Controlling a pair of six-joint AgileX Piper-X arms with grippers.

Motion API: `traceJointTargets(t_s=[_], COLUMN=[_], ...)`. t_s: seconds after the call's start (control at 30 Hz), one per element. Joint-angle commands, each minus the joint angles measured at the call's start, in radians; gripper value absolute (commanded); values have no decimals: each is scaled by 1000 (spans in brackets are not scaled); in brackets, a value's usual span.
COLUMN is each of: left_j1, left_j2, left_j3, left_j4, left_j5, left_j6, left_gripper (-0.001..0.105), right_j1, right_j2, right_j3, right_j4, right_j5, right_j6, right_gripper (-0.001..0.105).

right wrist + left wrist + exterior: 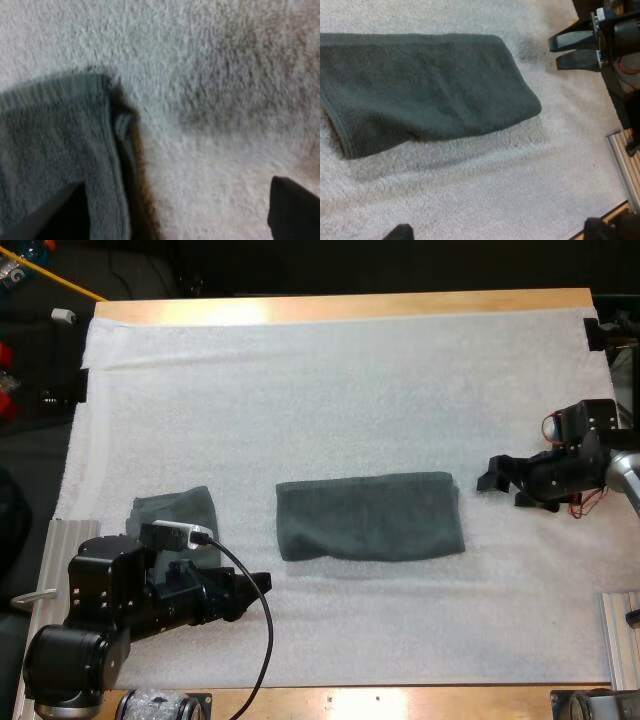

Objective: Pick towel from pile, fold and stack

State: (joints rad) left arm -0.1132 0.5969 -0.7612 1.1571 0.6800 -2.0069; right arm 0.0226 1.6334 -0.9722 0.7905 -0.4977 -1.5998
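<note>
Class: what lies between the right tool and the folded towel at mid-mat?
Only bare white mat lies between the right tool and the folded towel, as the high view shows.

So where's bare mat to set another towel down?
Bare: the far half of the mat beyond the folded towel, and the near strip before it. Crowded: near left, where the second towel lies by the left pincer; the right pincer flanks the folded towel's right end.
</note>
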Motion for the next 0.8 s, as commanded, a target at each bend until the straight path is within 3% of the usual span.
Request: traceJointTargets(t_s=[0.0, 0.47, 0.77], left_j1=[1, 1, 1], left_j2=[-4, -4, -4], left_j3=[-7, -7, -7], left_j4=[5, 13, 49], left_j5=[12, 12, 12], left_j6=[0, 0, 31], left_gripper=[64, 64, 64], right_j1=[6, 164, 228], right_j2=[8, 39, 39], right_j3=[9, 127, 149], right_j4=[-25, -299, -339], right_j5=[-30, -93, -83], right_j6=[-12, 202, 298], right_gripper=[71, 71, 69])
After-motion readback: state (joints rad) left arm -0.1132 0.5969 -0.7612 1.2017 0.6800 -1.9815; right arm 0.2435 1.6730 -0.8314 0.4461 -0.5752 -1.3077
